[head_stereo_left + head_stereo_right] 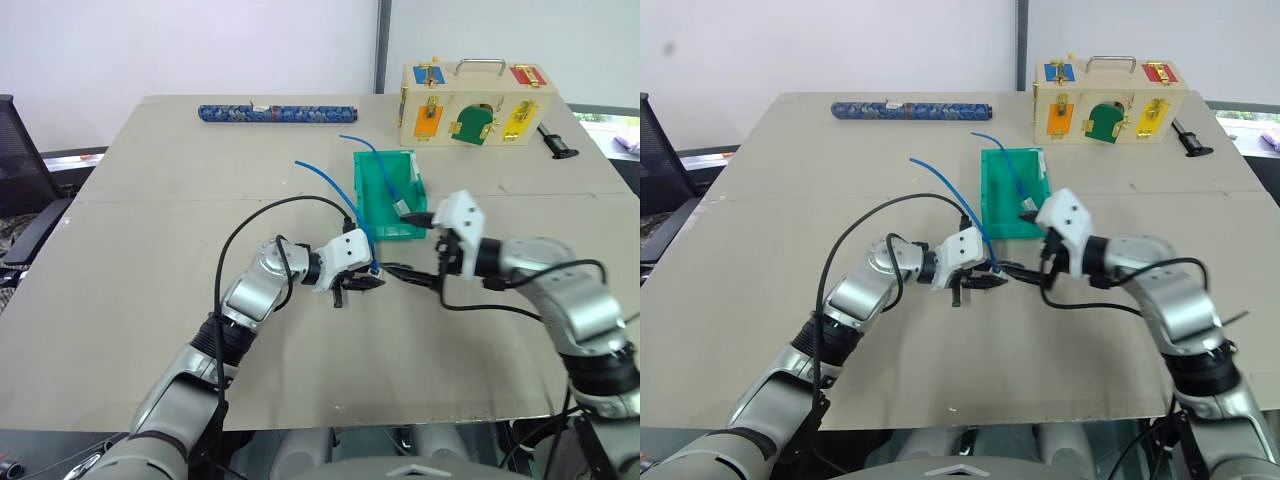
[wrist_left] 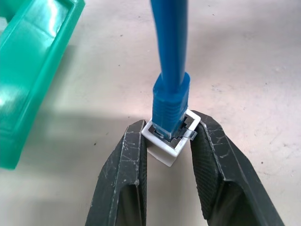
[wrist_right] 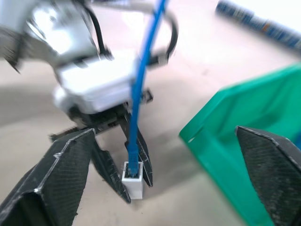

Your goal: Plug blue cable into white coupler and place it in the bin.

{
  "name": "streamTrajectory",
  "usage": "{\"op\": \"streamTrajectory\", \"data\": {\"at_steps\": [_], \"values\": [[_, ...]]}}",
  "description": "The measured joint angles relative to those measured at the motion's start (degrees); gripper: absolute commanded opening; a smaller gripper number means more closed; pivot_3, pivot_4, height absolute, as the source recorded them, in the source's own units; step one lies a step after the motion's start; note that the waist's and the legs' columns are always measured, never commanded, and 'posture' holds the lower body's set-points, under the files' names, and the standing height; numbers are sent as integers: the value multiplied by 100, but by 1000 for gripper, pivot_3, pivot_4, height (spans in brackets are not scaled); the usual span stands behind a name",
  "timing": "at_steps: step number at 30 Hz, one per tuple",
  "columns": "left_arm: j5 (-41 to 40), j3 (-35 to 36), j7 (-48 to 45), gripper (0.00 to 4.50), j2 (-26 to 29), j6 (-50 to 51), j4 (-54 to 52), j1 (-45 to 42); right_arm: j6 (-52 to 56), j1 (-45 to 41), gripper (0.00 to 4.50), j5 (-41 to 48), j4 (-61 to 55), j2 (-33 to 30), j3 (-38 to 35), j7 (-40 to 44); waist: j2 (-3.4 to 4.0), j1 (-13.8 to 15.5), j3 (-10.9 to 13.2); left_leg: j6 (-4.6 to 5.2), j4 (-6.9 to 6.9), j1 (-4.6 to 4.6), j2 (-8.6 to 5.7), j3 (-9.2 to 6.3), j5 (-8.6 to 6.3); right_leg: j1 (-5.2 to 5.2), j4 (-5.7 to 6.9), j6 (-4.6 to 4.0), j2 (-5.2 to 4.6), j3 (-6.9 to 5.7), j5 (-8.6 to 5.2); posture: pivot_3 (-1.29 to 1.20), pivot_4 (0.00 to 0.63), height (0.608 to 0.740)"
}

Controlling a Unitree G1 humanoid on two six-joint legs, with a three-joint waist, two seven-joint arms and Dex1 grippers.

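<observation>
The white coupler (image 2: 162, 143) sits pinched between the black fingers of my left gripper (image 1: 362, 283), which is shut on it just above the table. The blue cable (image 2: 170, 61) has its plug seated in the coupler's socket, and the cable arcs up and away toward the back left (image 1: 325, 178). My right gripper (image 3: 164, 131) stands open with nothing between its fingers, just right of the coupler (image 3: 132, 183) and in front of the teal-green bin (image 1: 375, 205). The bin lies a short way behind both grippers.
Another blue cable with a grey-white block (image 1: 405, 208) lies in the bin. A pale wooden box with coloured latched doors (image 1: 475, 105) stands at the back right, a black tool (image 1: 555, 140) beside it. A patterned blue roll (image 1: 278, 113) lies at the back.
</observation>
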Motion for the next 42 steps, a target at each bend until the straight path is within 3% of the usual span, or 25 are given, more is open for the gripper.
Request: {"op": "streamTrajectory", "data": {"at_steps": [5, 9, 12, 15, 20, 23, 25, 29, 34, 36, 42], "values": [[-832, 782, 399, 759, -320, 1692, -382, -229, -108, 1098, 4474, 41, -977, -79, -574, -469, -3, 28, 16, 0, 8, -6, 1, -11, 0, 3, 3, 6, 0, -13, -4, 0, 150, 740], [-1676, 1977, 1385, 759, -991, 4013, -97, -1768, -285, 2184, 4474, -313, -1672, 61, -940, -1188, -33, 91, 34, -1, 27, -2, -4, -13, 1, 27, 2, 30, 5, -44, -17, 0, 150, 740], [-1752, 2569, 2072, 759, -1244, 4631, 419, -2690, -285, 2646, 4474, -465, -1917, 163, -1036, -1539, -27, 20, 31, -2, 23, 13, -5, -11, 1, 31, 5, 30, 2, -19, -18, 0, 150, 740], [-1647, 2678, 2748, 759, -1587, 4686, 1346, -3217, -283, 2932, 4474, -521, -2194, 275, -1126, -1849, -27, -2, 32, -6, 14, 15, -5, -6, 3, 28, 1, 30, 1, -8, -18, 0, 150, 740], [-1408, 2605, 3146, 3032, -1753, 4190, 3103, -3855, -282, 3258, 4500, -613, -2445, 406, -1264, -2227, -33, 24, 43, -21, 8, 5, -7, 7, 12, 14, 1, 30, 4, -14, -18, 0, 150, 740], [-1326, 2539, 3215, 4380, -1728, 3991, 3525, -4206, -287, 3419, 4500, -642, -2500, 439, -1272, -2336, -34, 22, 45, -21, 8, 3, -7, 19, 11, 14, -1, 30, 1, -8, -18, 0, 150, 740], [-1318, 2460, 3204, 4451, -1714, 4006, 3540, -4258, -307, 3487, 4500, -646, -2540, 447, -1273, -2378, -34, 12, 45, -21, 7, 5, -6, 18, 12, 13, -1, 30, 0, -3, -18, 0, 150, 740], [-1509, 2455, 3063, 4451, -1586, 4525, 3196, -4130, -381, 3502, 4500, -647, -2551, 456, -1267, -2441, -32, 0, 48, -21, 5, 6, -3, 17, 11, 10, 1, 31, 1, -2, -18, 0, 150, 740], [-2174, 2643, 2696, 4451, -1185, 4952, 1214, -3151, -425, 3324, 4500, -567, -2394, 440, -1280, -2409, -26, -19, 53, -31, 1, 14, 9, 13, 17, 8, 5, 19, 1, 13, -11, 0, 150, 740], [-2201, 2588, 2572, 4451, -894, 4566, 104, -2324, -492, 3247, 4500, -455, -2294, 422, -1346, -2318, -22, -21, 51, -32, -4, 21, 13, 25, 17, 9, 4, 7, 1, 25, -4, 0, 150, 740], [-2371, 2442, 1678, 4451, -132, 3212, -1643, -351, -604, 3092, 4500, -211, -1881, 287, -1622, -2043, -24, 53, 55, -32, -1, 10, 13, 31, 17, 4, -3, 4, -8, 26, -3, 0, 150, 740]]}}
